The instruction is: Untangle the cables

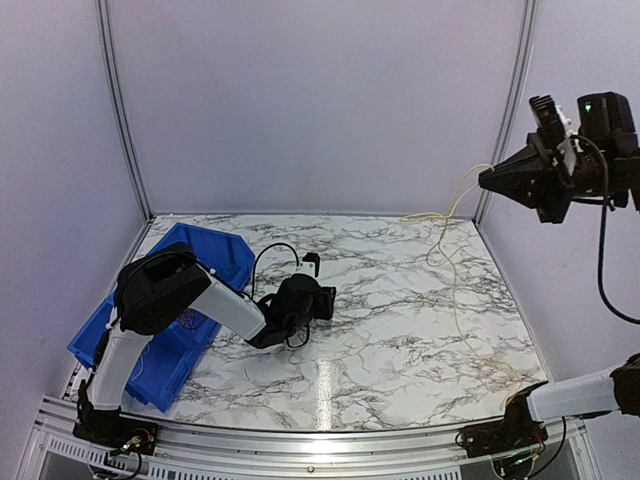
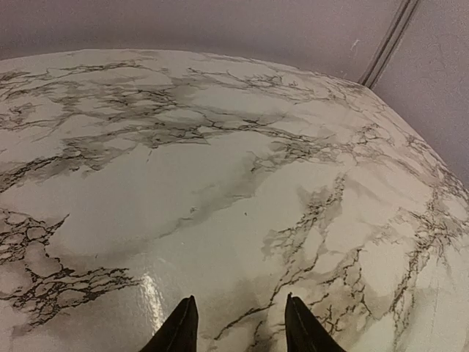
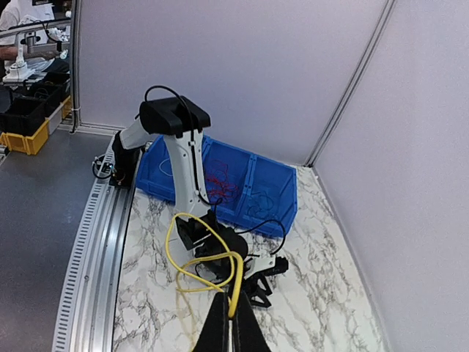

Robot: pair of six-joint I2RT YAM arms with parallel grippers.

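Right gripper (image 3: 231, 312) is clenched on a thin yellow-tan flexible cable (image 3: 216, 255), pinched right at the fingertips. The arm is moving fast, high by the right wall, well above the white marble-pattern worktop (image 1: 400, 320). Reads as lift-to-separate: hold one strand up so its own weight pulls it straight and clear of snags. From the pinch the cable makes a loop or two just below the fingers. In the top view it then drops to the far right corner of the worktop and trails down the right side toward the near edge, lying loose, and I can't see anything crossing it. Left gripper (image 2: 240, 331) is released: fingers apart, nothing between them, low over bare marble near mid-worktop, aimed toward the far right corner. It's well apart from the yellow-tan cable. Probably staged to take the slack or pin it, but that's a guess. Further out, a blue plastic bin with compartments (image 1: 228, 243) sits at the left edge of the worktop beside the left arm. The right wrist view shows thin red and blue wires (image 3: 223, 183) lying in it, too small to tell whether they're knotted together. My read: one strand out and isolated, the others parked in the bin. Risk: the strand is hair-thin and springy, so a fingertip pinch could slip if the arm swings.
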